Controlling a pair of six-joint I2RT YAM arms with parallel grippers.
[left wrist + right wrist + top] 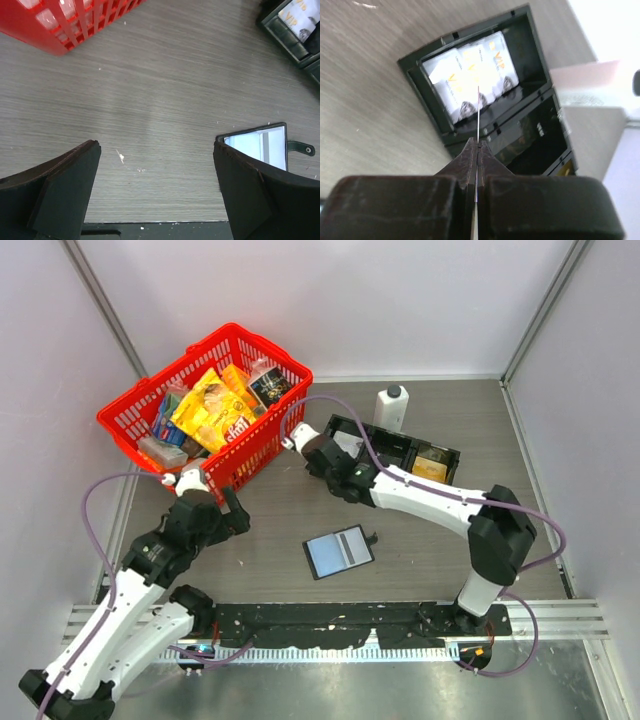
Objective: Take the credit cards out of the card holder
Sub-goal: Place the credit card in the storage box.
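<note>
Overhead, a grey wood-grain table (430, 540) fills a booth of plain white walls, with a metal rail along its near edge where both arms are bolted. A red basket (250, 455) of snack packets sits at the far left corner, and a long black tray (392, 448) lies toward the far edge, a white bottle (391, 407) with a black cap just behind it. The card holder (338, 551) lies open and flat near the middle of the near edge, its light blue and grey inner faces up and its snap tab (301, 148) pointing toward the right edge. The left arm bends in from the near left corner, and the left gripper (155, 150) hovers low over bare table between the basket and the card holder, its fingers spread wide and empty. The right arm reaches from the near right across to the tray's left end, where the right gripper (477, 150) is pinched tight on a credit card (478, 110) above a compartment that holds white cards (470, 75) with gold lettering. That held card shows only as a thin pale line, edge-on, so its face and colour cannot be made out. What looks like a golden-yellow card (432, 469) lies in the tray's right compartment. The right finger hides part of the card holder in the left wrist view.
</note>
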